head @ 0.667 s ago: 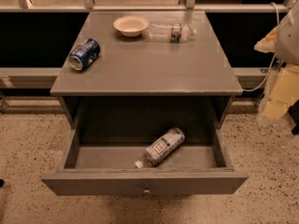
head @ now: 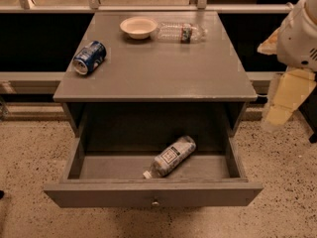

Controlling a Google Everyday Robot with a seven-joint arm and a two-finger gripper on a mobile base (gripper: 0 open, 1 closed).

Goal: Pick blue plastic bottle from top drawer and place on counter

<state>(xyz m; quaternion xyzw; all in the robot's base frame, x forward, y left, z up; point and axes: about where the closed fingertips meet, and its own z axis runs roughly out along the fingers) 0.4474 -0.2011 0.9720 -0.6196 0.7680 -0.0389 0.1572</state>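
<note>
Arm at the right edge has come slightly further into view since the earlier frame; bottle, can, bowl and drawer have not moved. The gripper (head: 286, 100), pale cream, hangs off the right side of the cabinet, beside the counter's front right corner and well apart from the drawer contents. It is open; it holds nothing visible.

Counter (head: 158, 73) is flat grey, slightly glossy. On it: blue soda can (head: 89, 57) on its side near the left edge, a cream bowl (head: 138, 27) at the back, and just right of it a clear bottle (head: 179, 32) lying down.

Top drawer (head: 148, 195) is pulled fully open, with a small round knob (head: 155, 202) at front centre. The blue plastic bottle (head: 171, 157) lies inside on its side, diagonal, white cap toward the front.

Floor (head: 29, 157) is speckled beige terrazzo. Dark panels and pale rails run behind the cabinet.

Bottle label is white with a dark square mark; the clear bottle's band is red and dark; the can has white markings. No text is readable.
</note>
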